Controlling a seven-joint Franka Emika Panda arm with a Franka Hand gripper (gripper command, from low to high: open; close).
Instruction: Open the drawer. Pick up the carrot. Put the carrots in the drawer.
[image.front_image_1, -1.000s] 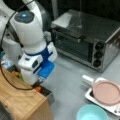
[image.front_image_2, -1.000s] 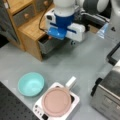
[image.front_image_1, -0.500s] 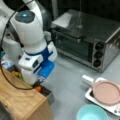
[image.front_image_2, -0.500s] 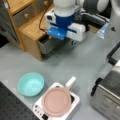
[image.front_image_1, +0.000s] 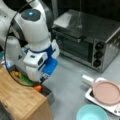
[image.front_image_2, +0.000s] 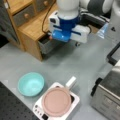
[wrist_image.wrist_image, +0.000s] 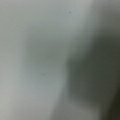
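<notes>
just beside the open drawer (image.front_image_1: 48, 93), claw (image.front_image_1: 43, 79) well above the table, off to the side of the carrot (image.front_image_1: 38, 88).

claw open. carrot lying inside the drawer at its front end, beside the long green vegetable (image.front_image_1: 26, 80), under the wooden cabinet (image.front_image_1: 17, 100) edge. risks as judged: clipping the drawer wall or cabinet lip, nudging the carrot against the green vegetable. wrist view only grey blur.

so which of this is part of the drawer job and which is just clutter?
Job:
- drawer, pulled open
- carrot, in the drawer, off to the side of the gripper

Clutter:
- toaster oven
- teal bowl
- pink pan on its white cooktop
- green vegetable and yellow item, also in the drawer
</notes>
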